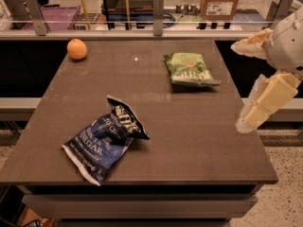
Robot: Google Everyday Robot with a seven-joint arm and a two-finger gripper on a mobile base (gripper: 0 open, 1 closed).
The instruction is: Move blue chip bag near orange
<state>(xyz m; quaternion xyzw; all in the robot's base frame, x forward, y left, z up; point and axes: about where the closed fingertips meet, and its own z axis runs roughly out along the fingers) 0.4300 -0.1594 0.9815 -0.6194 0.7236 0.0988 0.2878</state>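
Note:
The blue chip bag [105, 138] lies crumpled on the front left of the brown table [189, 126], with white lettering and white crimped ends. The orange [76, 48] sits at the table's far left corner, well apart from the bag. My gripper [238, 85] hangs at the table's right edge, far to the right of the bag. Its two cream fingers [267, 98] are spread open and hold nothing.
A green chip bag [188, 69] lies on the far right part of the table, close to the gripper. A glass rail with metal posts [157, 8] runs behind the table. A cardboard box [220, 3] and a purple crate [59, 17] stand beyond it.

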